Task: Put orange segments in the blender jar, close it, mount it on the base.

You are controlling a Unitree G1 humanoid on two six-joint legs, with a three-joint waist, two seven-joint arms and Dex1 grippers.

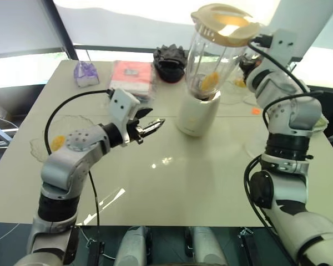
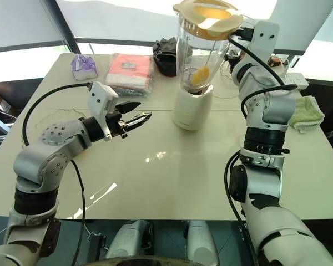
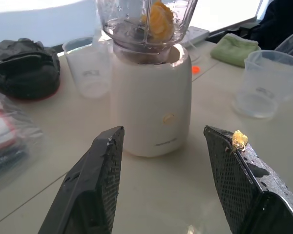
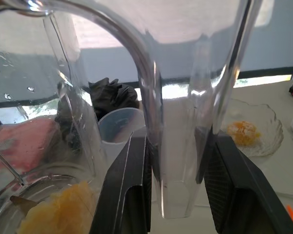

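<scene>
The clear blender jar stands on its white base at the middle back of the table, with the beige lid on top. Orange segments lie at the jar's bottom. In the right wrist view my right gripper is shut on the jar's handle, a finger pressed on each side. My left gripper hovers open just left of the base, pointing at it. A scrap of orange pulp sticks to one of its fingers. A glass dish with orange pieces sits at the left.
A pink packet, a black cloth and a small purple bag lie along the back. Clear plastic cups stand near the base. A green cloth lies at the right edge.
</scene>
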